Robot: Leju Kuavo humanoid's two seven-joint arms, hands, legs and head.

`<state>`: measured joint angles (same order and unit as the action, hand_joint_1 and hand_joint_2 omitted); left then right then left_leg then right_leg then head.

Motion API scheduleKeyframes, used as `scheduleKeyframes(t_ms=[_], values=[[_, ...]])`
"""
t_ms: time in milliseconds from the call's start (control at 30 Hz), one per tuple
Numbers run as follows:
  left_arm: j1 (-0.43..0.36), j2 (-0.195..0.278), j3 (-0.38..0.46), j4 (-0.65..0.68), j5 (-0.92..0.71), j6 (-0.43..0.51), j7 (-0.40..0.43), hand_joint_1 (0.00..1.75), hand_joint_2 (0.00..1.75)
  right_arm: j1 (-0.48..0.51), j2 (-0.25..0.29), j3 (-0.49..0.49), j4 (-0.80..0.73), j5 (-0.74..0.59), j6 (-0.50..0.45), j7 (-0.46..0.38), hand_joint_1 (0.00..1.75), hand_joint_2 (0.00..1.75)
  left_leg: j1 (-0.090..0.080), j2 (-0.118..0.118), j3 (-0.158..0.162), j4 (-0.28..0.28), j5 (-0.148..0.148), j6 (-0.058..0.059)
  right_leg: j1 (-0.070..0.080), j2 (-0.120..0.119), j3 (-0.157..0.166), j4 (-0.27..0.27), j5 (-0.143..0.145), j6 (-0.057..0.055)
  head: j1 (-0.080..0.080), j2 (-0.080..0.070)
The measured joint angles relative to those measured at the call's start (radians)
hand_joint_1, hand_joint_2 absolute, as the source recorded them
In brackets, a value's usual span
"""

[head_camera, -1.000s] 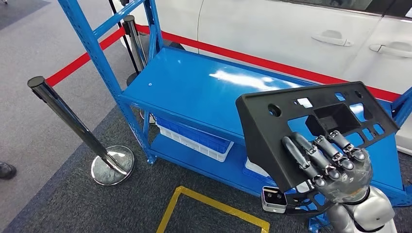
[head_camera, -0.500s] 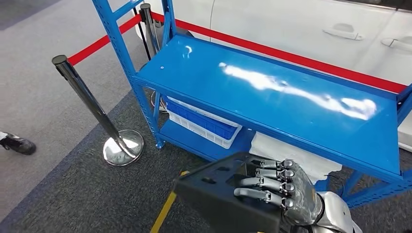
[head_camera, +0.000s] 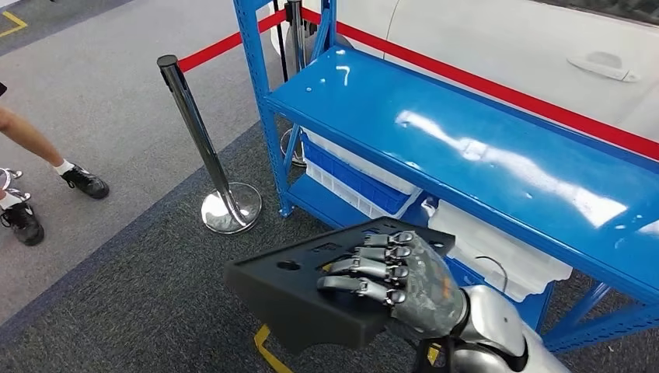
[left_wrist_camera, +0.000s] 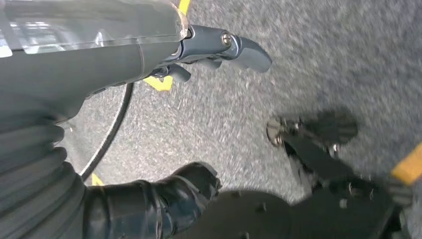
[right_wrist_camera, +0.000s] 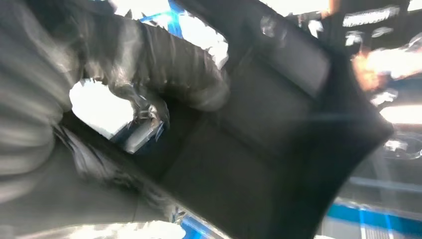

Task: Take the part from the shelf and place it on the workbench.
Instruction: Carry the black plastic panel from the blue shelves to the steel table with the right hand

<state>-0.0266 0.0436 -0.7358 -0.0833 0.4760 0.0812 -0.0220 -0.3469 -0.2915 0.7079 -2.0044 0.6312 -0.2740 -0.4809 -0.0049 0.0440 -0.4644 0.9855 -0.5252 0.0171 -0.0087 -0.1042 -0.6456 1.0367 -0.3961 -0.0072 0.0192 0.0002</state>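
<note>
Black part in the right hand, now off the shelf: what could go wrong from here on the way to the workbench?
1. The part is wide and the right hand holds it near one edge, so it may tilt or slip as the robot turns.
2. Its free end sticks out low toward the stanchion, and a swing could clip the post or the shelf upright.
3. A person's feet are nearby, and turning that way could bring the part close to them.

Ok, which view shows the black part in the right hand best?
The head view: the black part shows nearly whole, cut-outs visible, with the right hand gripping its edge. The right wrist view shows a blurred close-up of its surface. The left wrist view faces the floor.
</note>
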Motion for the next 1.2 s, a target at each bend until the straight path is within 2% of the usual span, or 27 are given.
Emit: scheduleKeyframes(t_ms=[33, 100, 167, 200, 233, 267, 333, 400, 433, 467, 533, 567, 600, 667, 700, 733, 767, 800, 833, 900, 933, 967, 1033, 1067, 1100, 1167, 1200], values=[[0.001, 0.001, -0.001, 0.000, 0.000, 0.000, 0.000, 0.00, 1.75, -0.005, 0.010, 0.010, 0.005, 0.001, -0.010, 0.007, 1.75, 1.75, -0.001, -0.007, -0.007, -0.007, 0.013, 0.009, -0.004, 0.008, -0.002, 0.004, -0.008, 0.006, -0.001, 0.000], [0.001, 0.002, -0.003, 0.000, -0.001, 0.000, 0.001, 0.00, 1.75, -0.008, 0.017, 0.019, 0.014, 0.003, -0.027, 0.014, 1.75, 1.75, 0.002, -0.021, -0.026, -0.015, 0.041, 0.026, -0.006, 0.051, -0.019, 0.055, -0.076, 0.014, 0.000, 0.000], [0.002, 0.003, -0.004, 0.000, -0.001, 0.001, 0.001, 0.00, 1.75, -0.004, 0.019, 0.023, 0.022, 0.003, -0.040, 0.017, 1.75, 1.75, 0.000, -0.036, -0.054, -0.012, 0.064, 0.035, -0.005, 0.090, -0.048, 0.170, -0.174, 0.015, 0.002, 0.000], [0.003, 0.004, -0.005, 0.000, -0.001, 0.001, 0.001, 0.00, 1.75, -0.001, 0.020, 0.025, 0.026, 0.003, -0.045, 0.019, 1.75, 1.75, -0.002, -0.045, -0.072, -0.009, 0.076, 0.036, -0.005, 0.097, -0.058, 0.227, -0.200, 0.015, 0.002, 0.000], [0.004, 0.004, -0.005, 0.000, -0.001, 0.002, 0.001, 0.00, 1.75, 0.003, 0.021, 0.025, 0.031, 0.004, -0.049, 0.020, 1.75, 1.75, -0.003, -0.055, -0.091, -0.004, 0.087, 0.036, -0.004, 0.099, -0.058, 0.264, -0.203, 0.013, 0.002, 0.000], [0.004, 0.005, -0.005, 0.000, -0.001, 0.002, 0.001, 0.00, 1.75, 0.005, 0.021, 0.026, 0.034, 0.005, -0.051, 0.021, 1.75, 1.75, -0.003, -0.066, -0.111, 0.003, 0.097, 0.034, -0.004, 0.101, -0.042, 0.268, -0.186, 0.010, 0.002, 0.000], [0.004, 0.006, -0.006, 0.000, -0.001, 0.002, 0.001, 0.00, 1.75, 0.007, 0.024, 0.026, 0.039, 0.006, -0.053, 0.022, 1.75, 1.75, -0.003, -0.087, -0.147, 0.019, 0.113, 0.030, -0.003, 0.117, 0.036, 0.178, -0.136, 0.001, 0.002, 0.000], [0.003, 0.006, -0.006, -0.001, -0.001, 0.002, 0.001, 0.00, 1.75, 0.008, 0.028, 0.026, 0.041, 0.006, -0.054, 0.023, 1.75, 1.75, -0.003, -0.105, -0.172, 0.034, 0.128, 0.021, -0.001, 0.148, 0.122, 0.049, -0.132, -0.007, 0.002, 0.000], [0.004, 0.006, -0.006, -0.001, -0.001, 0.002, 0.001, 0.00, 1.75, 0.008, 0.030, 0.026, 0.041, 0.006, -0.055, 0.023, 1.75, 1.75, -0.003, -0.114, -0.179, 0.037, 0.135, 0.015, 0.000, 0.158, 0.144, 0.010, -0.140, -0.009, 0.002, 0.000], [0.006, 0.006, -0.006, -0.002, -0.001, 0.002, 0.001, 0.00, 1.75, 0.008, 0.032, 0.027, 0.043, 0.006, -0.056, 0.024, 1.75, 1.75, -0.002, -0.122, -0.184, 0.037, 0.144, 0.008, 0.002, 0.157, 0.151, -0.007, -0.145, -0.009, 0.002, 0.000], [0.012, 0.008, -0.006, -0.002, -0.001, 0.002, 0.001, 0.00, 1.75, 0.006, 0.036, 0.028, 0.045, 0.006, -0.058, 0.024, 1.75, 1.75, 0.000, -0.133, -0.192, 0.035, 0.155, -0.005, 0.000, 0.136, 0.141, -0.018, -0.127, -0.016, 0.002, 0.000], [0.013, 0.008, -0.007, -0.002, -0.001, 0.002, 0.001, 0.00, 1.75, 0.006, 0.039, 0.029, 0.046, 0.006, -0.059, 0.024, 1.75, 1.75, 0.000, -0.124, -0.201, 0.045, 0.139, -0.009, -0.002, 0.125, 0.133, -0.024, -0.114, -0.023, 0.001, 0.000], [0.012, 0.009, -0.007, -0.002, -0.001, 0.002, 0.001, 0.00, 1.75, 0.005, 0.041, 0.029, 0.047, 0.006, -0.060, 0.024, 1.75, 1.75, 0.001, -0.108, -0.213, 0.072, 0.105, -0.014, -0.004, 0.113, 0.122, -0.030, -0.101, -0.029, 0.000, 0.000], [0.008, 0.009, -0.007, -0.002, -0.001, 0.002, 0.001, 0.00, 1.75, 0.006, 0.044, 0.031, 0.048, 0.007, -0.062, 0.025, 1.75, 1.75, 0.009, -0.069, -0.243, 0.180, 0.003, -0.026, -0.001, 0.091, 0.096, -0.033, -0.078, -0.036, -0.003, 0.000], [0.007, 0.009, -0.007, -0.002, -0.001, 0.002, 0.001, 0.00, 1.75, 0.007, 0.045, 0.032, 0.049, 0.008, -0.062, 0.025, 1.75, 1.75, 0.014, -0.060, -0.254, 0.242, -0.030, -0.032, 0.000, 0.078, 0.082, -0.032, -0.067, -0.035, -0.003, 0.000], [0.007, 0.009, -0.007, -0.002, -0.001, 0.002, 0.001, 0.00, 1.75, 0.008, 0.045, 0.033, 0.050, 0.009, -0.063, 0.026, 1.75, 1.75, 0.019, -0.056, -0.257, 0.291, -0.039, -0.039, 0.001, 0.066, 0.067, -0.032, -0.057, -0.034, -0.003, 0.000], [0.007, 0.009, -0.007, -0.002, -0.001, 0.003, 0.001, 0.00, 1.75, 0.010, 0.045, 0.034, 0.051, 0.011, -0.065, 0.027, 1.75, 1.75, 0.024, -0.053, -0.247, 0.313, -0.023, -0.044, 0.001, 0.053, 0.053, -0.031, -0.047, -0.031, -0.004, 0.000], [0.007, 0.008, -0.008, -0.002, -0.002, 0.003, 0.001, 0.00, 1.75, 0.013, 0.045, 0.034, 0.051, 0.012, -0.069, 0.028, 1.75, 1.75, 0.029, -0.048, -0.221, 0.301, 0.006, -0.048, 0.001, 0.042, 0.038, -0.029, -0.038, -0.028, -0.004, 0.000], [0.006, 0.006, -0.011, -0.003, -0.005, 0.005, 0.001, 0.00, 1.75, 0.022, 0.039, 0.033, 0.049, 0.008, -0.077, 0.029, 1.75, 1.75, 0.033, -0.037, -0.173, 0.251, 0.031, -0.051, 0.001, 0.032, 0.026, -0.025, -0.029, -0.023, -0.004, 0.000], [0.002, -0.001, -0.019, -0.003, -0.012, 0.014, 0.005, 0.00, 1.75, 0.056, 0.011, 0.017, 0.032, -0.024, -0.100, 0.014, 1.75, 1.75, 0.031, -0.007, -0.057, 0.100, 0.026, -0.049, 0.002, 0.011, 0.007, -0.015, -0.016, -0.011, -0.004, 0.000], [0.002, -0.005, -0.025, -0.003, -0.015, 0.020, 0.007, 0.00, 1.75, 0.083, -0.012, -0.006, 0.018, -0.057, -0.110, -0.013, 1.75, 1.75, 0.026, 0.002, -0.018, 0.042, 0.012, -0.043, 0.002, -0.001, 0.005, -0.012, -0.010, -0.004, -0.004, 0.000], [0.003, -0.007, -0.029, -0.003, -0.017, 0.025, 0.009, 0.00, 1.75, 0.116, -0.034, -0.038, 0.005, -0.090, -0.112, -0.053, 1.75, 1.75, 0.019, 0.002, -0.002, 0.011, -0.001, -0.034, 0.000, -0.014, 0.006, -0.012, -0.004, 0.004, -0.003, 0.000], [0.007, -0.007, -0.036, -0.003, -0.015, 0.028, 0.011, 0.00, 1.75, 0.183, -0.065, -0.116, -0.018, -0.136, -0.087, -0.141, 1.75, 1.75, 0.013, -0.011, -0.010, 0.000, 0.008, -0.011, -0.006, -0.024, 0.011, -0.012, 0.003, 0.020, -0.002, 0.000], [0.007, -0.007, -0.040, -0.003, -0.012, 0.026, 0.011, 0.00, 1.75, 0.211, -0.072, -0.152, -0.025, -0.141, -0.062, -0.171, 1.75, 1.75, 0.013, -0.016, -0.017, -0.004, 0.017, 0.001, -0.010, -0.005, 0.008, -0.003, -0.011, 0.027, -0.002, 0.000], [0.005, -0.006, -0.045, -0.003, -0.009, 0.024, 0.011, 0.00, 1.75, 0.235, -0.076, -0.183, -0.032, -0.140, -0.037, -0.187, 1.75, 1.75, 0.014, -0.020, -0.026, -0.007, 0.029, 0.013, -0.012, 0.023, -0.001, 0.022, -0.044, 0.032, -0.001, 0.000], [0.000, -0.006, -0.051, -0.003, 0.000, 0.019, 0.009, 0.00, 1.75, 0.264, -0.078, -0.227, -0.043, -0.131, 0.002, -0.192, 1.75, 1.75, 0.011, -0.028, -0.052, -0.008, 0.054, 0.030, -0.012, 0.083, -0.033, 0.125, -0.146, 0.034, -0.001, 0.000], [-0.001, -0.005, -0.053, -0.003, 0.004, 0.019, 0.007, 0.00, 1.75, 0.271, -0.078, -0.239, -0.047, -0.126, 0.014, -0.187, 1.75, 1.75, 0.008, -0.035, -0.069, -0.006, 0.067, 0.034, -0.011, 0.096, -0.048, 0.190, -0.187, 0.032, 0.000, 0.000]])
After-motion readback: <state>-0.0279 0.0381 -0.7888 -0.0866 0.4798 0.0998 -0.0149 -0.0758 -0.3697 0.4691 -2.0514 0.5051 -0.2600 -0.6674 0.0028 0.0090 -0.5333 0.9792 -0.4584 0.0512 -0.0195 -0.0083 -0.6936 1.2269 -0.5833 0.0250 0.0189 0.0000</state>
